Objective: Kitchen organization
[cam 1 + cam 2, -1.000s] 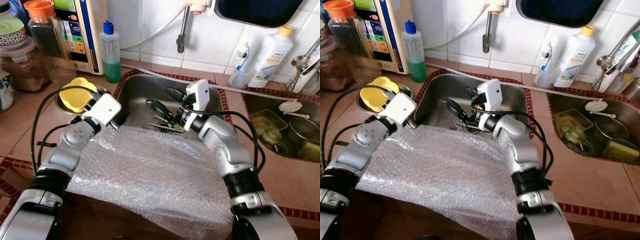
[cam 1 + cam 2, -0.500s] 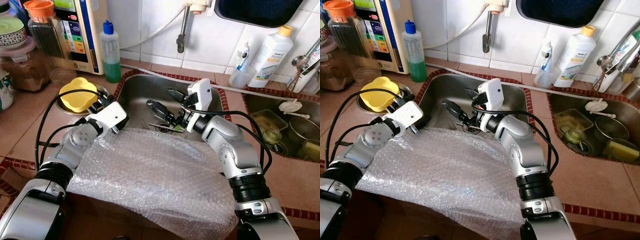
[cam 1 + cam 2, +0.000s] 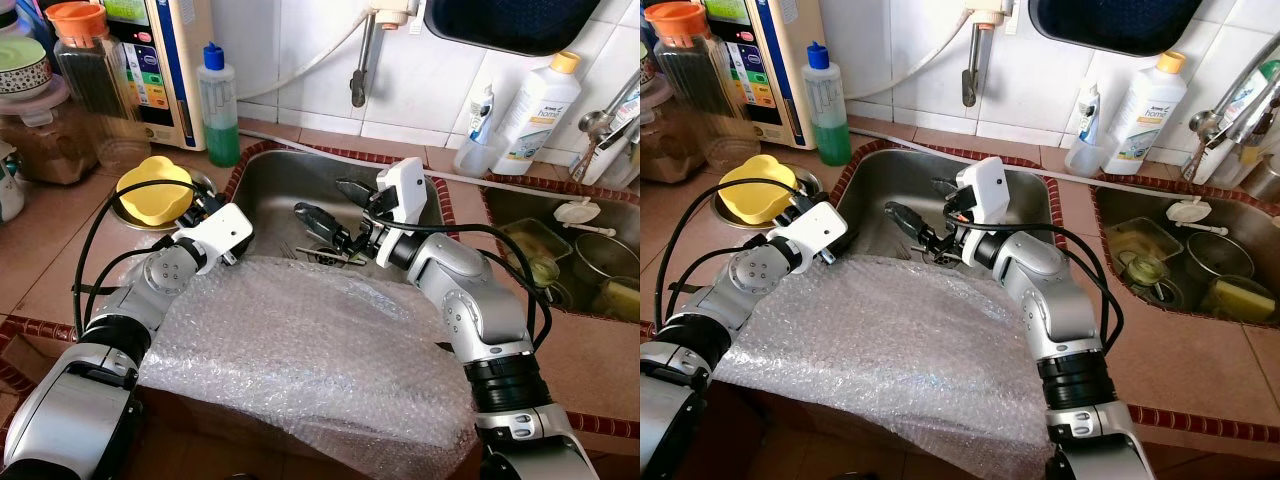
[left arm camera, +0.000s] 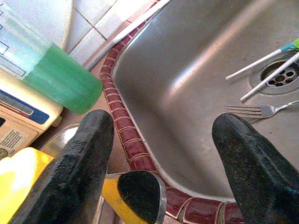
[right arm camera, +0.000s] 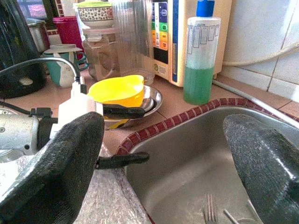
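Note:
My left gripper is open, low over the counter at the left rim of the steel sink. One finger hangs over the rim's red tiles, the other over the basin. A yellow bowl sits in a metal dish just beside it. My right gripper is open above the middle of the basin, with nothing between its fingers. On the sink floor by the drain lie a fork and thin white sticks, one with a teal tip.
A sheet of bubble wrap covers the counter's front edge under both arms. A green soap bottle, jars and an appliance stand at the back left. A second sink on the right holds dishes, and white bottles stand behind it.
My left arm has lowered slightly, its wrist staying beside the yellow bowl at the sink's rim. The right gripper has barely moved.

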